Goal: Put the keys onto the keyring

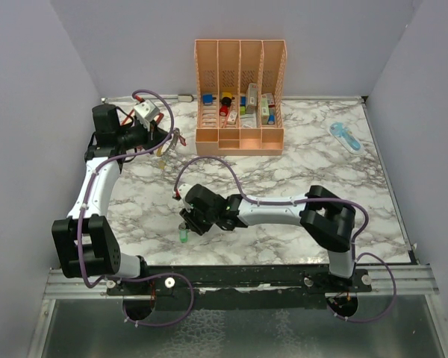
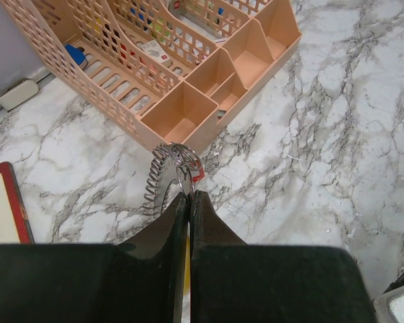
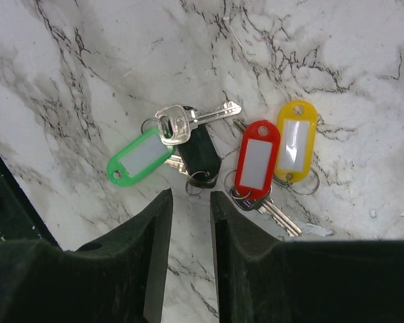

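Note:
My left gripper is shut on the keyring, a thin silvery wire loop sticking out past the fingertips beside a metal coil. From above, the keyring hangs at the left gripper near the organizer, with a yellow tag dangling below. The keys lie on the marble just ahead of my right gripper: a green tag, a silver key, a black fob, a red tag and a yellow tag. The right gripper is open and holds nothing.
A peach organizer with coloured blocks stands at the back centre, close in front of the left gripper. A light-blue object lies at the back right. A red-edged card lies to the left gripper's left.

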Available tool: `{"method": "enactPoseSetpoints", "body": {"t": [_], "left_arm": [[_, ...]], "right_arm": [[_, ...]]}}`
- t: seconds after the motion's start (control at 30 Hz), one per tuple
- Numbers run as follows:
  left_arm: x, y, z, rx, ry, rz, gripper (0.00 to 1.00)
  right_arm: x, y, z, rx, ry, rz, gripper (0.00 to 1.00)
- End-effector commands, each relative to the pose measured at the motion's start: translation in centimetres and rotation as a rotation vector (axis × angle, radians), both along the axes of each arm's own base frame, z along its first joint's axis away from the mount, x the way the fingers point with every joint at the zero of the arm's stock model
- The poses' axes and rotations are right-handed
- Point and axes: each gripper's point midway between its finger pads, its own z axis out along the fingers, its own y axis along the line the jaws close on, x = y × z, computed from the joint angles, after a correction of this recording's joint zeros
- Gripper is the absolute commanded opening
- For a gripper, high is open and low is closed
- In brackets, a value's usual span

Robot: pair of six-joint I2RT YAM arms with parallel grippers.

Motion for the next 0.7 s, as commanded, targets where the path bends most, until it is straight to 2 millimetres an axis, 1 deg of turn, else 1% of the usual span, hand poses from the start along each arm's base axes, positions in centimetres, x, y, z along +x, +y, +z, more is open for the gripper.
{"method": "enactPoseSetpoints", "body": {"t": [0.0, 0.27, 0.33, 0.53, 0.6, 0.67], "left_arm": [[-0.5, -0.2, 2.1, -0.017, -0.071, -0.030, 0.00], [-0.6, -0.2, 2.3, -0.020, -0.075, -0.030, 0.00], [-0.5, -0.2, 2.4, -0.020, -0.077, -0.030, 0.00], [-0.5, -0.1, 2.4, -0.019, -0.078, -0.028, 0.00], [-0.5, -0.1, 2.4, -0.020, -0.077, -0.028, 0.00], [-0.5, -0.1, 2.4, -0.020, -0.078, -0.028, 0.00]], "right_arm": [[0.6, 0.2, -0.2, -0.032, -0.040, -0.013, 0.30], [0.7, 0.3, -1.4, -0.058, -0.035, -0.020, 0.31], [-0.2, 0.9, -1.4, -0.060, -0.038, -0.001, 0.31], [-0.5, 1.4, -1.7, -0.067, -0.038, 0.008, 0.31], [-0.5, 1.4, -1.8, -0.071, -0.038, 0.005, 0.28], [-0.4, 1.2, -1.9, -0.079, -0.042, -0.003, 0.22]]}}
